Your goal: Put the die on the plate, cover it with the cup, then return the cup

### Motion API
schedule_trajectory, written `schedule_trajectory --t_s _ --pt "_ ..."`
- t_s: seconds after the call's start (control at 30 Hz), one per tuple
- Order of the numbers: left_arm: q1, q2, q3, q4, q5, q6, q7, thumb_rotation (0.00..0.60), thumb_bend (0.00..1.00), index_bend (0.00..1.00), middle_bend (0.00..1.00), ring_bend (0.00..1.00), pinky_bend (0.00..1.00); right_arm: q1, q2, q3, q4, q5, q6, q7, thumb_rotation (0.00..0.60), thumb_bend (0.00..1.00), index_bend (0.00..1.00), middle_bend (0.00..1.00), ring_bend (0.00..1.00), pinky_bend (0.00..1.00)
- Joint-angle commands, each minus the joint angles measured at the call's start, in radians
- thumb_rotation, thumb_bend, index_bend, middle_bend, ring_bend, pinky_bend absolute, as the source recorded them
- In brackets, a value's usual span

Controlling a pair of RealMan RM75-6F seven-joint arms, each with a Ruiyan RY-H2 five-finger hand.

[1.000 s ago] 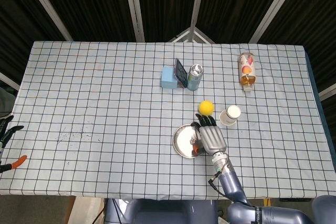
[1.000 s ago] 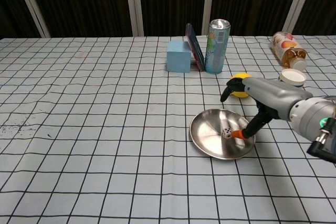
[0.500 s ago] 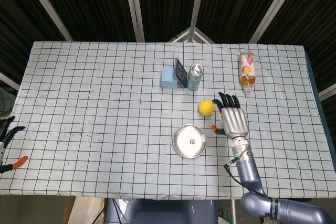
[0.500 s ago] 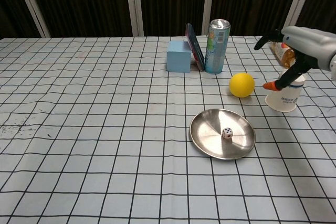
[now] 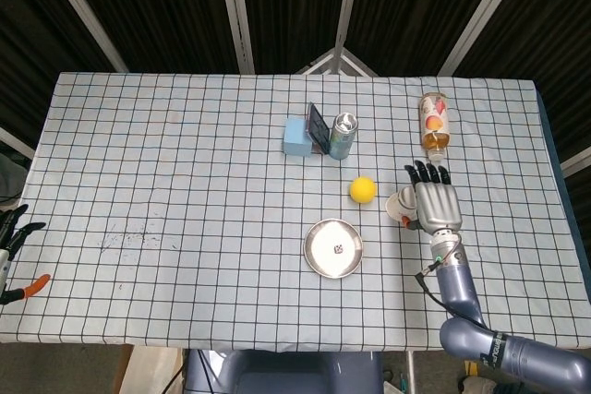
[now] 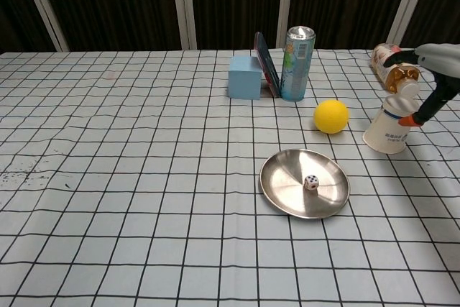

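the die (image 6: 311,182) lies inside the metal plate (image 6: 284,189), a little right of the plate's middle, with dotted faces showing; the head view places the die (image 5: 338,249) in the same spot on the plate (image 5: 319,256). the plate sits flat on the checked tablecloth (image 6: 129,177). the paper cup (image 6: 389,129) stands to the right of the plate and apart from it, upright, its wider end on the cloth. the right hand (image 6: 437,70) is at the cup from the right side, and an orange-tipped digit touches the cup wall in the chest view; the head view shows the right hand (image 5: 436,206) palm down over the cup (image 5: 399,206) with fingers extended. whether it has actually closed on the cup cannot be told. a yellow ball (image 6: 330,116) rests between plate and cup, slightly farther back. behind it stand a drink can (image 6: 297,62), a dark card (image 6: 266,63) leaning against a blue box (image 6: 244,77). a juice bottle (image 5: 433,125) lies on its side beyond the cup. the left hand (image 5: 13,228) shows only partly at the left frame edge, off the table, fingers apart.
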Motion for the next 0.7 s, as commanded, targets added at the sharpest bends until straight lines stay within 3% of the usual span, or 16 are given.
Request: schedule_trajectory --t_s 0.03,0.27,0.7 --pt "0.0 0.0 0.0 0.0 0.0 -0.001 0.001 0.6 0.3 0.2 0.0 0.0 0.02 0.006 -0.002 -0.005 0.01 0.003 0.001 -0.001 0.6 0.23 0.16 0.11 0.04 0.0" --pt "0.0 -0.001 0.0 0.0 -0.002 -0.001 0.003 0.6 0.3 0.2 0.0 0.0 0.02 0.03 -0.01 -0.014 0.048 0.01 -0.012 0.003 0.6 0.23 0.27 0.18 0.05 0.0" --pt "-0.005 -0.007 -0.003 -0.003 -0.013 -0.012 0.025 0.6 0.3 0.2 0.0 0.0 0.02 0.085 -0.017 -0.02 0.103 0.047 -0.052 -0.018 0.6 0.23 0.29 0.27 0.09 0.0"
